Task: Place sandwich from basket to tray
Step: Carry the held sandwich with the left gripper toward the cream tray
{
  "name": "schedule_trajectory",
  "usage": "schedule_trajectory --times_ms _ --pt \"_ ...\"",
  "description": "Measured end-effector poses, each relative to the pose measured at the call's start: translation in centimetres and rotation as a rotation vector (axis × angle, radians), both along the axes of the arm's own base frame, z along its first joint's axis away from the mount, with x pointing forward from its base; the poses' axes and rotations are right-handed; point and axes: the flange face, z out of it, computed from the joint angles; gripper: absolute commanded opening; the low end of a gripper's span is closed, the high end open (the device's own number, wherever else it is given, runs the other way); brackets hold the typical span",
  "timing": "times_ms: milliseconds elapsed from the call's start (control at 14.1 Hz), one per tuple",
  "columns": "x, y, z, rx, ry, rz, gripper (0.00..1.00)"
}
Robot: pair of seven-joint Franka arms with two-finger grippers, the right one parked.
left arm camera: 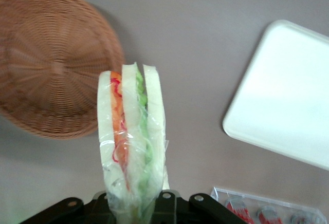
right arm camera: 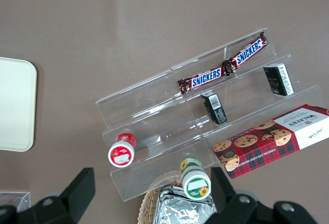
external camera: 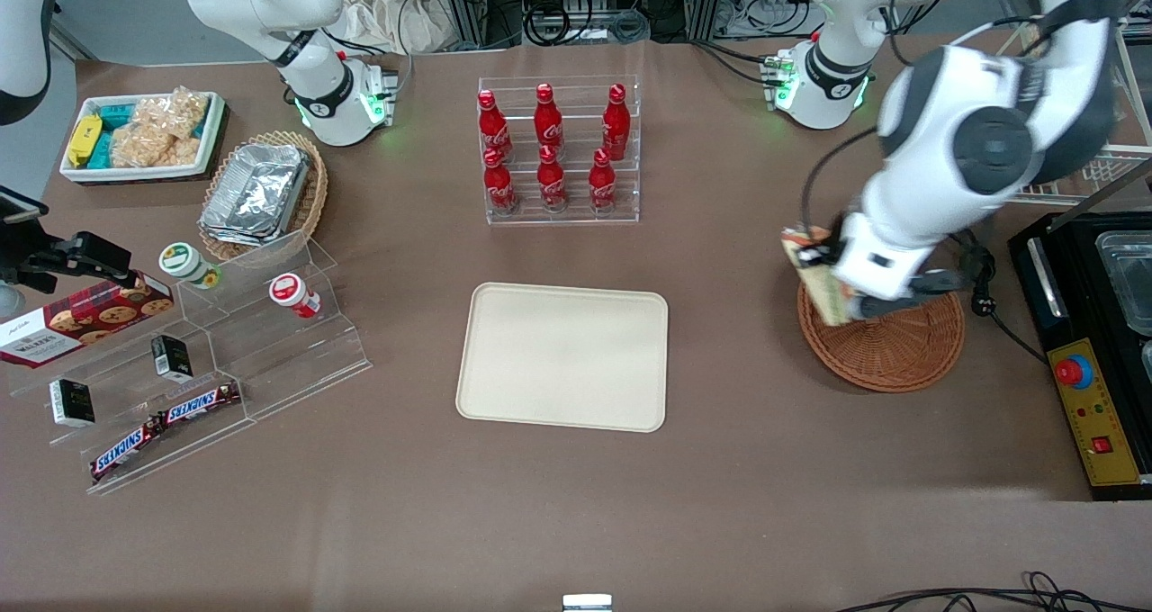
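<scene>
1. The left arm's gripper is clenched on the plastic-wrapped triangular sandwich with orange and green filling, holding it lifted above the rim of the round reddish-brown wicker basket so it can travel.
2. The flat cream rectangular tray lies bare toward the table's middle.
3. The clear rack of red cola bottles stands farther from the front camera, off the direct path.

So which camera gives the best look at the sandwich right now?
The left wrist view: the sandwich stands in its lower middle, layers showing, held in the gripper. The front view shows it small and edge-on above the basket rim. The right wrist view misses it.
</scene>
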Motion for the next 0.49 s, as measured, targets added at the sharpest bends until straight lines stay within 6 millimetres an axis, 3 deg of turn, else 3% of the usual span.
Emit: schedule_trajectory --times_ms 212,495 --pt "-0.3 -6.7 -2.8 -0.085 -0.064 -0.105 0.00" --pt "-0.4 -13.2 -8.9 -0.149 -0.134 -0.214 0.00"
